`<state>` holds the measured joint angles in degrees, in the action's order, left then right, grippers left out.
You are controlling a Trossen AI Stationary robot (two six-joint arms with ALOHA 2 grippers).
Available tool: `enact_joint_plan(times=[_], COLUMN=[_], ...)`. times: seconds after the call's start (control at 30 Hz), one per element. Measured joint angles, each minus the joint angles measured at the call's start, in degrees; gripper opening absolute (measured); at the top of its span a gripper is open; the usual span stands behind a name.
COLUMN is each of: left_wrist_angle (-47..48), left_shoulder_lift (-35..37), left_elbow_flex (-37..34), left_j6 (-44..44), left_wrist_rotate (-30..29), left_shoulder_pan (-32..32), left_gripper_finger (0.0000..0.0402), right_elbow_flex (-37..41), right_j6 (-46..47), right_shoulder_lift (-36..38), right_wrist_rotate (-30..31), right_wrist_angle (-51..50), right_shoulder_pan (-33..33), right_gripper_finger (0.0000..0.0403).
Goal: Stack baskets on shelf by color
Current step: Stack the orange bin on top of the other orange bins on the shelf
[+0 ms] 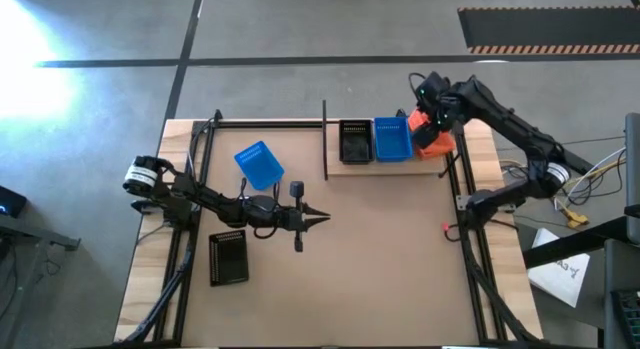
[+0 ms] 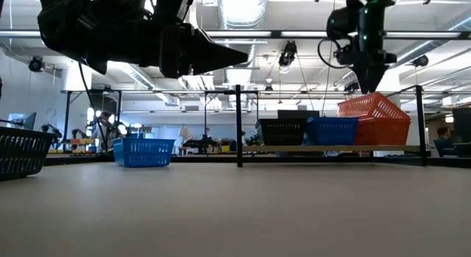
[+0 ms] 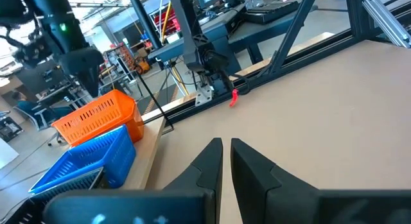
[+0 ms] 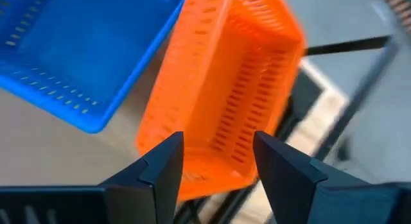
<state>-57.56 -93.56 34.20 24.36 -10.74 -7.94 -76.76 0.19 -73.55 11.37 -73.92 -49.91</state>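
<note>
Up at the far right corner, the right gripper [image 1: 428, 117] hangs over the orange basket [image 1: 432, 139], its fingers spread apart with nothing between them. That basket sits tilted at the right end of the shelf [image 1: 392, 165], its outer side at the plank's edge beside the black frame rod [image 1: 462, 179]. Just left of it on the same plank a blue basket [image 1: 392, 139] stands touching it, and a black basket [image 1: 355, 141] comes next, near the upright post [image 1: 325, 139] that marks the shelf's left end.

The left gripper [image 1: 318, 217] hovers above the middle of the brown tabletop [image 1: 380, 269], fingers nearly together with a thin slit between them, holding nothing. All round it the board lies bare, so there is wide room toward the front edge and toward the right rail.

Two baskets wait off the shelf on the left side: another blue basket [image 1: 260, 165], turned at an angle behind the left arm, and another black basket [image 1: 228, 257] nearer the front edge, close to the left frame rods [image 1: 185, 259]. They are well apart from each other.
</note>
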Motion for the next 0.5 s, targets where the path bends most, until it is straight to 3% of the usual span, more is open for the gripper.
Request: enact_joint_plan(times=[0.13,0.5], left_wrist_angle=[0.0,0.2], left_shoulder_lift=[0.0,0.0], left_elbow_flex=[0.0,-0.2], left_j6=[0.0,0.0], left_wrist_rotate=[0.0,0.0], left_shoulder_pan=[0.0,0.0], left_gripper_finger=[0.0015,0.0015], right_elbow_flex=[0.3,0.8], right_j6=[0.1,0.5], right_shoulder_lift=[-1.8,-5.5], right_wrist_rotate=[-8.4,-8.8], right_wrist_angle=[1.5,3.6], right_shoulder_pan=[-2.8,-3.0], right_gripper_finger=[0.0177,0.0129])
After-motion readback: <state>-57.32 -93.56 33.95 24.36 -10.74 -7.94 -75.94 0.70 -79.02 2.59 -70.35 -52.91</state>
